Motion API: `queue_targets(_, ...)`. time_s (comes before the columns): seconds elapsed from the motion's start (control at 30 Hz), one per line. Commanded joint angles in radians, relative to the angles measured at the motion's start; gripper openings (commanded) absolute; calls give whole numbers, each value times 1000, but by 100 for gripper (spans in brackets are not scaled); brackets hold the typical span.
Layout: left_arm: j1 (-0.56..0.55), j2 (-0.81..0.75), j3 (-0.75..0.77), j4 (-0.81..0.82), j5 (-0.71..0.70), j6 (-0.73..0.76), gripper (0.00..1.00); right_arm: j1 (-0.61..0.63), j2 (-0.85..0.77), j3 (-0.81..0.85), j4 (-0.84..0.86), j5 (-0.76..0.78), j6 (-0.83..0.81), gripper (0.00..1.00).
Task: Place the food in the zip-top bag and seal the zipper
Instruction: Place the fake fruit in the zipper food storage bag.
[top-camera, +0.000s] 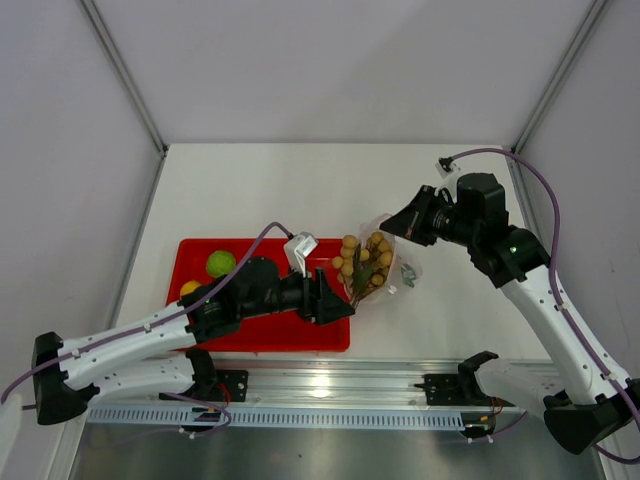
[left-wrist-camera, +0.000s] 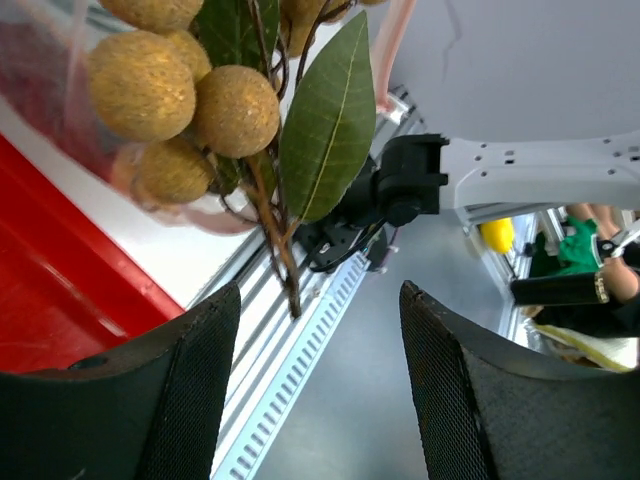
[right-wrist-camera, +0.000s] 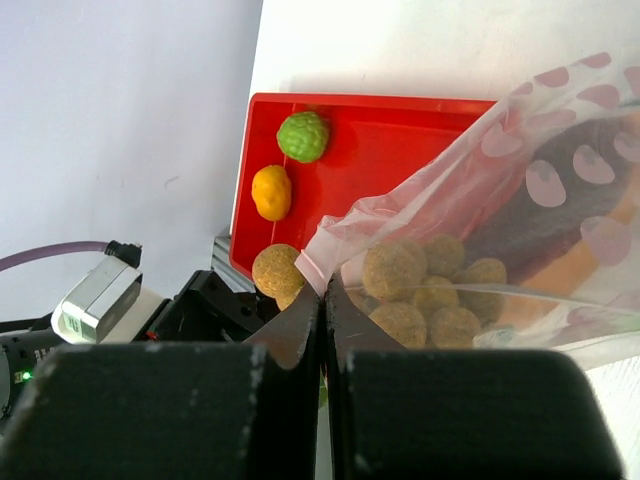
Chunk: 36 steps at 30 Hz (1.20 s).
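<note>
While the right gripper (right-wrist-camera: 325, 295) is clamped on the bag (right-wrist-camera: 590, 170), the left gripper (left-wrist-camera: 318, 330) is held open in front of the ball cluster (left-wrist-camera: 235, 110) in its mouth; green ball (right-wrist-camera: 302, 136) and orange ball (right-wrist-camera: 271, 192) are left on the tray (right-wrist-camera: 400, 130), zipper (right-wrist-camera: 400, 198) unsealed.

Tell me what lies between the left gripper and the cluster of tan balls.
A green leaf and a brown stem, hanging from the cluster toward the left gripper; the left wrist view shows it.
</note>
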Motion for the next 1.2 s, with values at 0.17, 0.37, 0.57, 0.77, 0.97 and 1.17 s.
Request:
queue_targets(0.17,26,60,-47,182,125,-89,64,-4,-26,49,43,-24,0,0)
queue_targets(0.37,27,69,-54,182,127,-93,47,-4,-26,49,48,-27,3,0)
queue_targets(0.57,26,80,-1,101,91,-49,7,-4,-23,46,53,-27,6,0)
queue_targets(0.77,-9,120,88,-28,-8,32,0,-4,-12,47,66,-30,15,0)
queue_targets(0.97,-120,197,228,-203,-270,112,1,-5,0,41,82,-24,32,0)
queue_targets(1.17,-189,252,264,-269,-476,147,0,-5,9,50,92,-19,55,0)
